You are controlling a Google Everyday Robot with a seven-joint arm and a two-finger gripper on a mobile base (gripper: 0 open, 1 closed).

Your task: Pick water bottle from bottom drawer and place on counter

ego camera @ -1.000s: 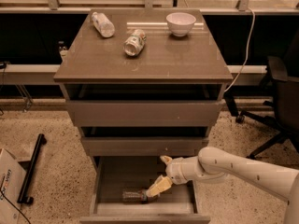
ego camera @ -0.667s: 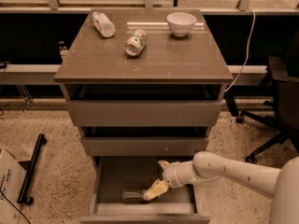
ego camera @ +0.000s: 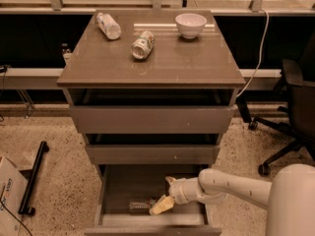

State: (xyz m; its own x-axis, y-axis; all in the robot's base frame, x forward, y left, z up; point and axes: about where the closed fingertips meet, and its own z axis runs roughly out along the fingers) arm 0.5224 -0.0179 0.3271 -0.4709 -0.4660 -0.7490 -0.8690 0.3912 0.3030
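Observation:
The bottom drawer (ego camera: 118, 186) of the grey-brown cabinet stands pulled open. The water bottle (ego camera: 140, 205) lies on its side on the drawer floor, near the front, its dark label facing up. My gripper (ego camera: 161, 205) reaches down into the drawer from the right on its white arm, with its pale fingers at the bottle's right end. The counter (ego camera: 162, 58) is the glossy top slab of the cabinet.
On the counter lie a clear bottle with a white label (ego camera: 108, 25), a can with a pale green-and-white label (ego camera: 142, 44), and a white bowl (ego camera: 190, 24). A black office chair (ego camera: 290, 117) stands to the right. A cardboard box (ego camera: 10, 195) and a black bar (ego camera: 33, 177) are on the floor at left.
My arm has reached further left and lower into the bottom drawer, bringing the gripper up to the bottle's right end. The bottle has not moved.

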